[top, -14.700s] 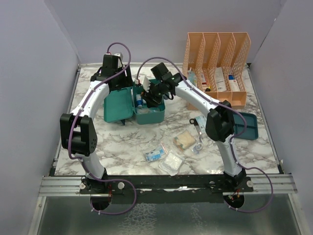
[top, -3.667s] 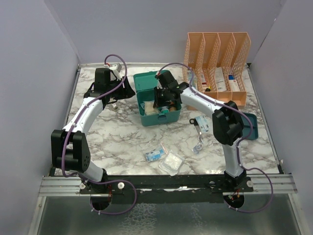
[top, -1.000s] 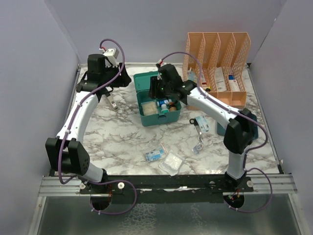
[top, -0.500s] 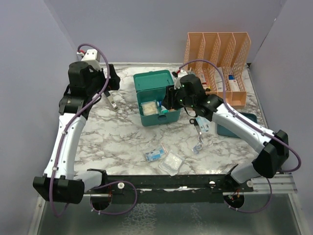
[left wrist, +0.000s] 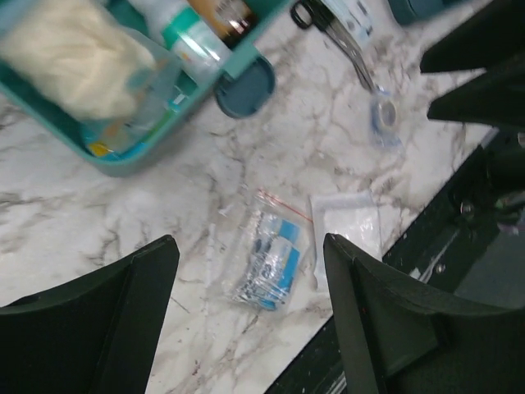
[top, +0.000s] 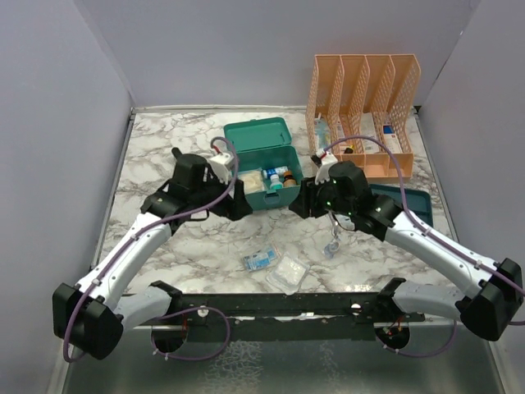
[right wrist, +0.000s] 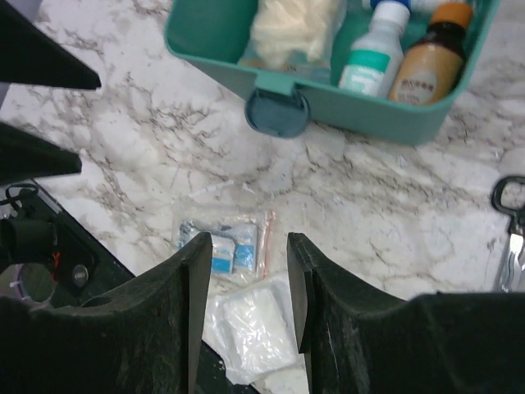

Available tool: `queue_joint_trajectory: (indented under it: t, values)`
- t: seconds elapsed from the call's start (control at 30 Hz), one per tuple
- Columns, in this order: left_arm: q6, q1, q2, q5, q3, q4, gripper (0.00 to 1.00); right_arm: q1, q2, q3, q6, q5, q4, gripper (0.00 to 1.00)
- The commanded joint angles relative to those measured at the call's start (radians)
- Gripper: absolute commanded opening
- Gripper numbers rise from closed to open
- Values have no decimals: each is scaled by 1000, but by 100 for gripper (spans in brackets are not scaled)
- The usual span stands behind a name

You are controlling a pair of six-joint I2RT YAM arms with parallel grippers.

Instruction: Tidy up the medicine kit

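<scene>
The teal medicine kit (top: 280, 157) stands open at the table's middle back, lid tipped back. It holds a white wad, a white bottle (right wrist: 373, 57) and a brown bottle (right wrist: 431, 61). Its front wall shows in the left wrist view (left wrist: 123, 156) and the right wrist view (right wrist: 361, 123), with a round latch (right wrist: 277, 111). My left gripper (top: 238, 205) and right gripper (top: 299, 202) hover just in front of the kit, both open and empty. A clear bag with blue packets (top: 261, 258) lies below them, between the left fingers (left wrist: 271, 263) and by the right fingers (right wrist: 221, 242).
A white gauze pack (top: 289, 271) lies beside the bag near the front edge. Scissors (top: 332, 223) and a small clear roll (top: 332, 246) lie right of the kit. A dark-teal tray (top: 408, 209) is at right. The orange mesh organizer (top: 361, 98) stands at back right.
Both arms have drawn back from the kit's sides toward the near edge and the right one has risen. Their grippers now face each other in front of the open kit.
</scene>
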Motion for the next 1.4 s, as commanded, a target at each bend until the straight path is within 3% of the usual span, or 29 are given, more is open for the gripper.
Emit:
queue_joint_trajectory:
  t: [0.0,0.17,0.3,0.37,0.43,0.6,0.9,1.17,1.23,1.37]
  values:
    - [0,-155,-21,1,-79,132,73,3,-80,-109,100,131,36,43]
    - [30,-324,8,-171,-194,296,70,2,-91,-158,193,274,12,43]
    - [100,-396,63,-282,-212,294,68,1,-69,-180,261,388,-44,43]
    - [122,-413,93,-314,-220,293,61,2,-58,-190,283,424,-59,43]
    - [130,-422,131,-314,-221,292,54,2,-48,-200,305,448,-68,43]
    - [134,-423,228,-290,-249,281,51,2,-19,-210,320,467,-72,43]
    - [40,-423,241,-221,-305,292,58,2,-3,-221,348,454,-79,42]
    - [-73,-424,249,-337,-357,288,59,2,11,-225,359,439,-73,42]
    - [-80,-423,254,-332,-362,293,55,2,17,-220,354,437,-71,42]
    - [-88,-424,253,-342,-374,300,39,2,26,-214,349,440,-70,42]
